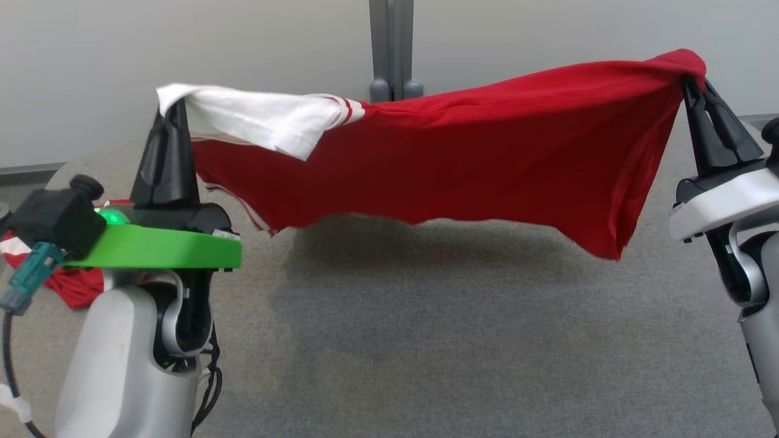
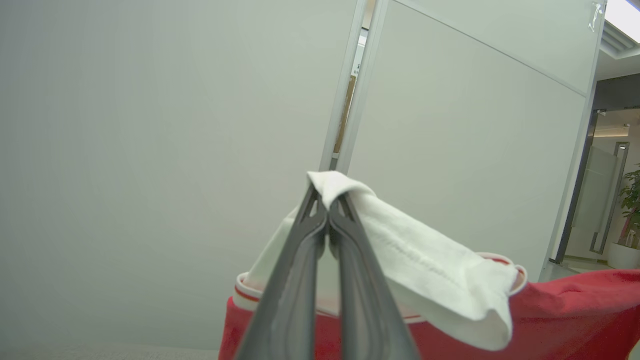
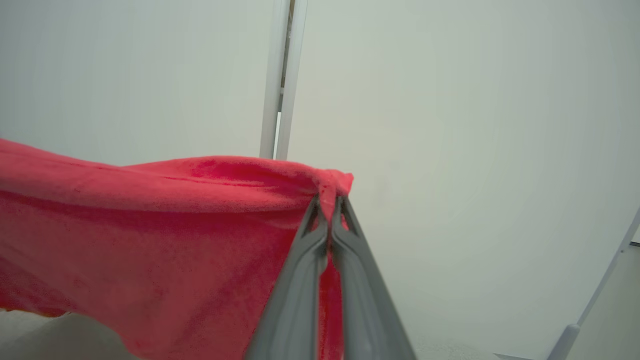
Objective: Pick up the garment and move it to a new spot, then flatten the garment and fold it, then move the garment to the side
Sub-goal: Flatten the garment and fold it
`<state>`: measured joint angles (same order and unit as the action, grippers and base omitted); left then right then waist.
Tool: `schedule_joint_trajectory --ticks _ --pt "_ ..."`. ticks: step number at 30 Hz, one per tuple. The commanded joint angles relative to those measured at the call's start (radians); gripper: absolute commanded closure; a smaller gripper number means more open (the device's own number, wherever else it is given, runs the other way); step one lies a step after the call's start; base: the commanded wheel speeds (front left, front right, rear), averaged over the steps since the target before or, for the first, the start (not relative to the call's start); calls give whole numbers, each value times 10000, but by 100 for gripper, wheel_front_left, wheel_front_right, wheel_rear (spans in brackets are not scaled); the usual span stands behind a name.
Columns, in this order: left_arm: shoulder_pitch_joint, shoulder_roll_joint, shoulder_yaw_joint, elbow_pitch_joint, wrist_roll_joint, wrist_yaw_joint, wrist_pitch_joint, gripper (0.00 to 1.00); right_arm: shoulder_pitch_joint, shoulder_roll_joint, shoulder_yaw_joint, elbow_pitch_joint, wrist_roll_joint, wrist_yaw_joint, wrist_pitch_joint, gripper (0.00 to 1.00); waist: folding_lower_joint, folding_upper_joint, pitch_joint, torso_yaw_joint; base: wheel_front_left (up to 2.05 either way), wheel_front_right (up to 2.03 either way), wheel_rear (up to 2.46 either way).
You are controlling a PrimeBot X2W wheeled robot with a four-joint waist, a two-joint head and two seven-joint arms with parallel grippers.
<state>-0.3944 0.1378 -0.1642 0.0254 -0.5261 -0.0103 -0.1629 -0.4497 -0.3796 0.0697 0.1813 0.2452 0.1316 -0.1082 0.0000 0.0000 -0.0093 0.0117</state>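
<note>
- My left gripper (image 1: 175, 106) is clamped fully closed on the white sleeve (image 1: 255, 118) of the garment (image 1: 462, 158), a red shirt, and holds it in the air above the far left part of the grey surface (image 1: 426, 365).
- My right gripper (image 1: 692, 82) is pinched just as tight on a bunched red corner of the same garment, high over the surface's far right edge.
- The head view gives the whole span: the garment stretches between the two grippers and sags in the middle. Its lower hem hangs clear of the surface and throws a shadow beneath it, and a grey post (image 1: 391, 48) rises behind.
- The head view also takes in a second red-and-white cloth (image 1: 76, 286), crumpled at the surface's left edge and partly hidden behind my left arm.
- The left wrist view supplies the close detail: a fold of white fabric sits nipped between the fingertips, and the sleeve's red-trimmed end drapes to their right.
- That view also takes in pale wall panels (image 2: 450, 125) and a potted plant (image 2: 631, 200) at its right edge.
- The right wrist view shows red cloth puckered at the closed tips and falling away to their left.
</note>
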Motion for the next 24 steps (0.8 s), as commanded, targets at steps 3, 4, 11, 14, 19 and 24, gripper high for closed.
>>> schedule_joint_trajectory --ticks 3,4,11,14,19,24 --pt "-285 5 212 -1405 -284 324 514 100 405 147 -332 -1469 -28 -18 498 100 0 0 -199 -238 0 0 0" --pt "-323 8 254 -1766 -350 409 657 100 484 193 -401 -1838 -49 -18 638 100 0 0 -190 -250 0 0 0" --pt "-399 249 422 -3677 -539 959 1795 100 1032 770 -866 -4053 169 -18 1896 100 0 0 146 -332 0 0 0" --pt "-630 407 477 -3713 -489 1048 2077 100 896 862 -1005 -4354 184 -18 2278 100 0 0 536 -345 0 0 0" --pt "-1683 637 484 -2595 -702 865 2574 100 -86 916 -918 -4014 348 -17 2712 100 0 0 1678 -339 0 0 0" --pt "-3699 1079 483 -387 -476 440 2643 100 -2423 723 -401 -2346 600 -18 2692 100 0 0 3261 -459 0 0 0"
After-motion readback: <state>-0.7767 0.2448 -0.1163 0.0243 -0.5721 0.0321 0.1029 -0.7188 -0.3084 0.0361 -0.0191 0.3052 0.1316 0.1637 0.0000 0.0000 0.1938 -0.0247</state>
